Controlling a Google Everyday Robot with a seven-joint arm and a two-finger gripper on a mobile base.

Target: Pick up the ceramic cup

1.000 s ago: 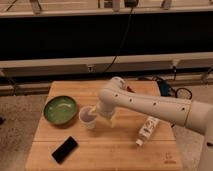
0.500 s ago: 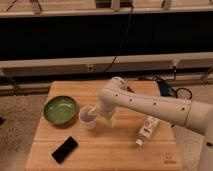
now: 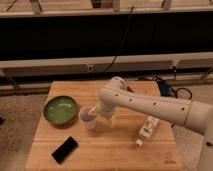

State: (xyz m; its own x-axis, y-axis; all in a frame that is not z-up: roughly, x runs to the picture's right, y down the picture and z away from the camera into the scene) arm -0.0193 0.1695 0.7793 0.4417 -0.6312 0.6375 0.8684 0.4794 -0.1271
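I am reaching my released hand (image 3: 95,113) around the cup (image 3: 88,117) standing mid-frame on the counter (image 3: 125,150) beside the green bowl (image 3: 60,109), and next I judge I need to clench and lift.

The scene is moderately lit, warm in tone, with the light falling from above onto the wooden table (image 3: 110,145), which reads as the brightest area in the lower half of the frame. The upper half is a dark band with little detail. The whole view is soft and blurred; edges smear. The white arm (image 3: 150,105) catches a mild sheen along its top. A faint shadow lies under the gripper (image 3: 97,116) at the ceramic cup (image 3: 86,117), centre left.
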